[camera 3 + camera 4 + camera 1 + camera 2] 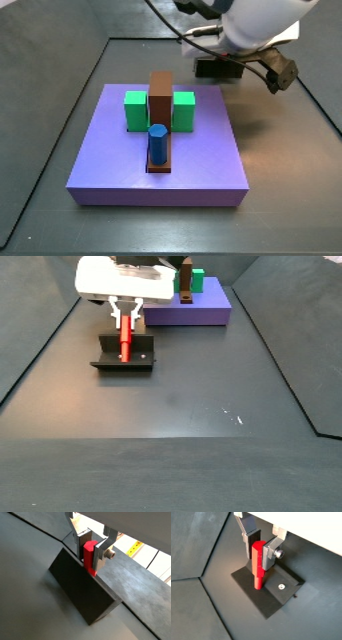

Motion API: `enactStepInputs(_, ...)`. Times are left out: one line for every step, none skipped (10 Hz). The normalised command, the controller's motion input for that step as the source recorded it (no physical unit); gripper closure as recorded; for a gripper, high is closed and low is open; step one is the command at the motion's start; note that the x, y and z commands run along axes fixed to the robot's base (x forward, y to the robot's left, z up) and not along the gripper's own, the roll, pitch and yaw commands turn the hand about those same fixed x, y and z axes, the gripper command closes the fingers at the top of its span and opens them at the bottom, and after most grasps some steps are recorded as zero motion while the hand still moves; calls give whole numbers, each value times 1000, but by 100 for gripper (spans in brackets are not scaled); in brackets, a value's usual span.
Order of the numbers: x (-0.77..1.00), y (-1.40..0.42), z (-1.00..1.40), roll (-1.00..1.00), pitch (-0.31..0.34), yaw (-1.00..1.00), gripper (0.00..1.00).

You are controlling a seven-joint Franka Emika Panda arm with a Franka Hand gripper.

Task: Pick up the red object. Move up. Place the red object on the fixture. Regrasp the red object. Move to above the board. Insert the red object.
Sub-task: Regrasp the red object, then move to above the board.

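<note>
- Clamping the red object (258,564) at a slant, the gripper (260,548) hangs directly over the fixture (123,360).
- Peg tip meets the fixture's base.
- Releasing now risks little toppling; the fixture braces it.

We read no text, labels, brands or numbers anywhere; end effector (260,546) above the fixture (271,592) carries no markings.

Dark grey matte floor (201,386), thin seam lines, dark surrounding walls (40,296), even light
</note>
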Motion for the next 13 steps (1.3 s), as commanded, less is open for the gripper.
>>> enactStepInputs(0,0,0,0,0,0,100)
enactStepInputs(0,0,0,0,0,0,100)
enactStepInputs(0,0,1400,0,0,0,100)
enactStepInputs(-33,-23,1400,-45,26,-60,100)
enactStepInputs(-58,-32,1400,-99,24,-84,100)
enactStepInputs(-68,2,1400,-85,6,-37,100)
enactStepInputs(-52,-15,1400,-69,38,-34,100)
enactStepInputs(-61,-26,1400,-34,63,-24,100)
enactStepInputs(-64,-19,1400,-10,60,-7,100)
enactStepInputs(-34,-26,913,-11,65,7,100)
enactStepInputs(-15,-17,653,-10,73,15,100)
enactStepInputs(22,-19,292,4,83,27,100)
enactStepInputs(24,-22,198,-4,96,33,100)
